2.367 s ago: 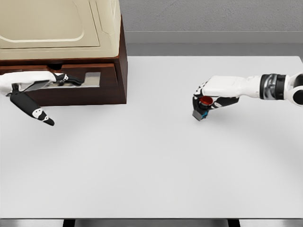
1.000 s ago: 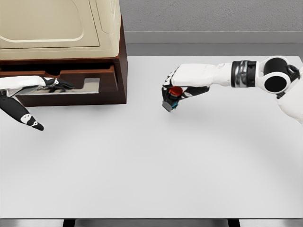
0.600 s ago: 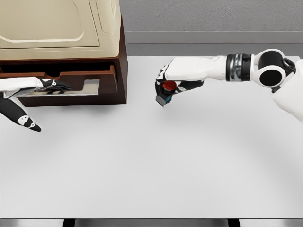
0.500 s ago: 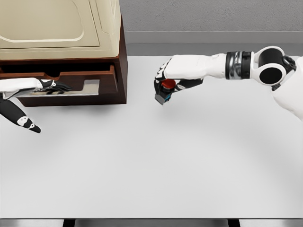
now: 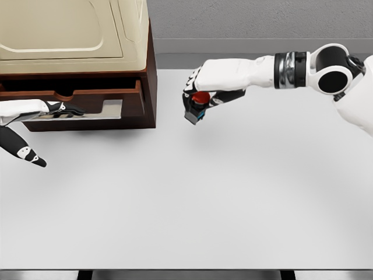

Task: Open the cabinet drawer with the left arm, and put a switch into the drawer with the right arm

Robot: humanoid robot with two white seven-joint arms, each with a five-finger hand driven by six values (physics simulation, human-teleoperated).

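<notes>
Meanwhile my right hand (image 5: 201, 93), clamped on the switch (image 5: 195, 108) above the tabletop's (image 5: 233, 192) far edge beside the cabinet (image 5: 148, 87), was clear of its side; my left hand (image 5: 44, 109) gripped the part-open drawer (image 5: 87, 108).
</notes>
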